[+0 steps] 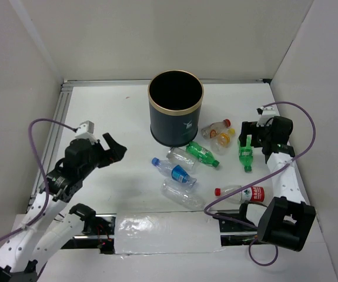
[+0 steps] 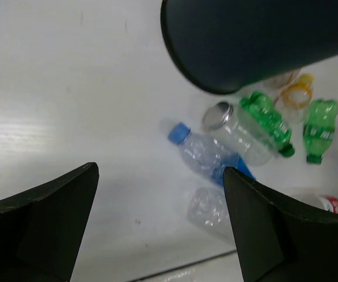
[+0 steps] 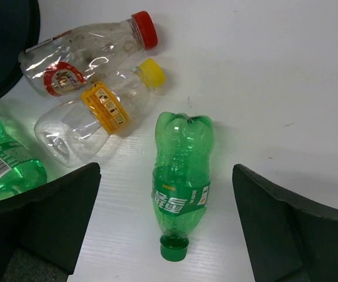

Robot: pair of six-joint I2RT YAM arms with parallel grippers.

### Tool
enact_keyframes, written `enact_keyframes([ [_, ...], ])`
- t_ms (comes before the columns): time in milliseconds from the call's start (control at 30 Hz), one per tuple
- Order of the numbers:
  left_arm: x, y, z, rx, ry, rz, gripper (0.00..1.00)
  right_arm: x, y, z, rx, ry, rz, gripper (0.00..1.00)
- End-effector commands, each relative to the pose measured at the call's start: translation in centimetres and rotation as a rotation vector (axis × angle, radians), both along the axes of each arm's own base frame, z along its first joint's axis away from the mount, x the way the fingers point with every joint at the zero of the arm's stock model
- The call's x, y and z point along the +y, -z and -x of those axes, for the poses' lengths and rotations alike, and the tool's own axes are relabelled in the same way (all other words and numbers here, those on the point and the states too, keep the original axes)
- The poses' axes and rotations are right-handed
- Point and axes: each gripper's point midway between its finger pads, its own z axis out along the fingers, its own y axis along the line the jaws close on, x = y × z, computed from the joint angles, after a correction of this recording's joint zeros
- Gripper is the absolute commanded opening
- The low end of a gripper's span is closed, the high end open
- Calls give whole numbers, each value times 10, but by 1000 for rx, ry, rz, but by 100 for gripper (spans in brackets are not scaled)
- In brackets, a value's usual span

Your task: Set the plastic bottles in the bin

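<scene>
A flat white matte worktop (image 1: 116, 117) is enclosed on three sides by plain off-white panels: a back wall (image 1: 169, 35), a left wall (image 1: 10, 88) and a right wall (image 1: 327, 70). A silver metal rail (image 1: 55, 126) is run along the worktop's left edge, and another along its far edge. A crinkled translucent plastic sheet (image 1: 166, 232) is laid at the near edge. Everything is lit softly and evenly, and only faint shadows are cast.

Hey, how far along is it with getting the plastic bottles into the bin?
Done: nothing visible. The bin looks dark inside, with no bottle showing. In hand: nothing; the right hand hangs open over a green bottle, and the left hand is open, empty. Left: all eight plastic bottles lying beside the bin.
</scene>
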Motion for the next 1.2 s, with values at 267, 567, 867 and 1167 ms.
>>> enact_keyframes([
  [267, -45, 58, 4, 313, 36, 98, 94, 12, -21, 5, -84, -181, 39, 45],
  [567, -92, 87, 2, 533, -117, 160, 94, 25, -12, 9, -58, -228, -25, 100],
  [867, -178, 116, -6, 708, -172, 250, 100, 23, -4, 11, -39, -218, -35, 100],
  [1167, -218, 157, -32, 768, -237, 311, 100, 29, 4, 20, -26, -238, -49, 100],
])
